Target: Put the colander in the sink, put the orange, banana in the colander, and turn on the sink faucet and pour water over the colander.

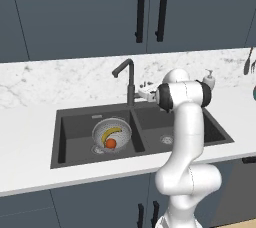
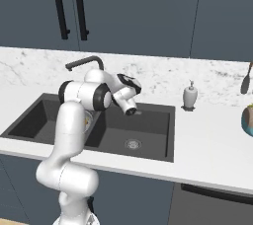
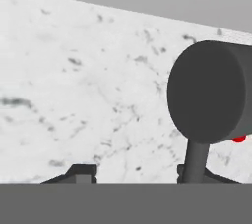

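Colander point(image 1: 112, 132) sits in the left basin of the sink point(image 1: 67, 122), banana point(image 1: 110, 133) and orange point(image 1: 111, 143) inside it, so I judge only the water is left. Faucet point(image 1: 129, 78) stands behind the divider; its lever point(image 3: 209, 93) looms just ahead of my claw point(image 1: 144, 93), right of centre. My claw looks open and holds nothing.

Looking forward and down from behind the arm, left and right, both sharing the sink point(image 1: 75, 137). Pressed close against the sink faucet point(image 3: 209, 93) and marble backsplash point(image 3: 88, 85).
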### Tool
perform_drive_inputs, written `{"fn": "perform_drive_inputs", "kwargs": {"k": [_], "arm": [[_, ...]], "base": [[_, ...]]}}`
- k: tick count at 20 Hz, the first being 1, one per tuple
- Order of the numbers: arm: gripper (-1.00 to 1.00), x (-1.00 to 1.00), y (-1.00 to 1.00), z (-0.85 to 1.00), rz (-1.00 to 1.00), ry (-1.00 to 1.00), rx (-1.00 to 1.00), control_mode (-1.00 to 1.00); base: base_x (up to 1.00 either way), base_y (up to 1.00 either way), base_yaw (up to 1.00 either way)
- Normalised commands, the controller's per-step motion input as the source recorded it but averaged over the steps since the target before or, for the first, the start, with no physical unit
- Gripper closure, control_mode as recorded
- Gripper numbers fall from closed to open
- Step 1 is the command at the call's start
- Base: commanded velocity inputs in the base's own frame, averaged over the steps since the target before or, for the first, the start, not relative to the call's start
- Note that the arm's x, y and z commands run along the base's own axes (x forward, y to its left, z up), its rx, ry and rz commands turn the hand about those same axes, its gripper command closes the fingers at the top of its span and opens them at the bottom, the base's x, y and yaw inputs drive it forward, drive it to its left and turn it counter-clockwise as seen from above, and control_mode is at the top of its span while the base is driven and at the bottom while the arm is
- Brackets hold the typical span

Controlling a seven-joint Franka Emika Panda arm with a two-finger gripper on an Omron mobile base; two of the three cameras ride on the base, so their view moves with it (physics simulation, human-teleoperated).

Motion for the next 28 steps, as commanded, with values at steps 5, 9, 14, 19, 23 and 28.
{"fn": "perform_drive_inputs", "kwargs": {"k": [5, 9, 14, 19, 23, 28], "arm": [[1.00, 0.00, -0.79, 0.00, -0.25, 0.01, 0.21, -1.00], [1.00, 0.00, -0.98, 0.00, -0.18, 0.08, 0.27, -1.00], [1.00, 0.00, -1.00, 0.11, -0.10, 0.09, 0.33, -1.00], [1.00, -0.02, -1.00, 0.38, 0.00, 0.01, 0.41, -1.00], [1.00, -0.02, -1.00, 0.30, 0.00, 0.00, 0.39, -1.00], [1.00, -0.04, -0.98, 0.24, 0.00, 0.00, 0.39, -1.00]], "base": [[0.00, 0.00, 0.00], [0.00, 0.00, 0.00], [0.00, 0.00, 0.00], [0.00, 0.00, 0.00], [0.00, 0.00, 0.00], [0.00, 0.00, 0.00]]}}
